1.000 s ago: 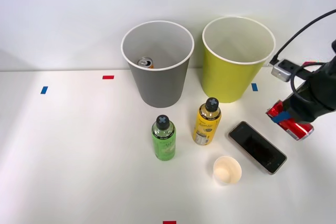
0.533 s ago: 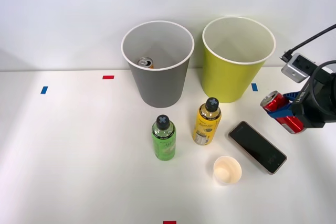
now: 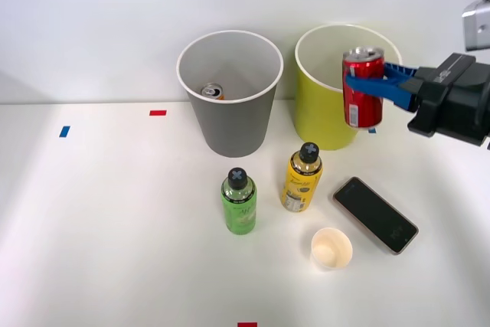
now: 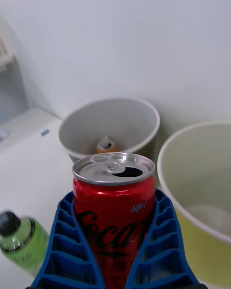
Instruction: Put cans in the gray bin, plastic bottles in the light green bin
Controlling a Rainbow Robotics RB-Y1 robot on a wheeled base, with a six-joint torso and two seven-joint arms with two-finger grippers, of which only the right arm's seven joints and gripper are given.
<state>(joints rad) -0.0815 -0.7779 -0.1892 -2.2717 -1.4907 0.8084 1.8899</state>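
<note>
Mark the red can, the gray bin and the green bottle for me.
red can [image 3: 362, 97], front view, middle of its red side.
gray bin [image 3: 233, 124], front view, outer gray wall.
green bottle [image 3: 240, 208], front view, its green body below the black cap.

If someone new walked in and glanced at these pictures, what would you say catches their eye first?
First, the shiny red can, held upright in the air by the right gripper, whose blue ribbed fingers clamp its sides; it hangs in front of the light green bin. Next, the gray bin beside it, with an orange-sided can already lying inside. In front of the bins, two black-capped bottles stand upright: one green, one yellow.
</note>
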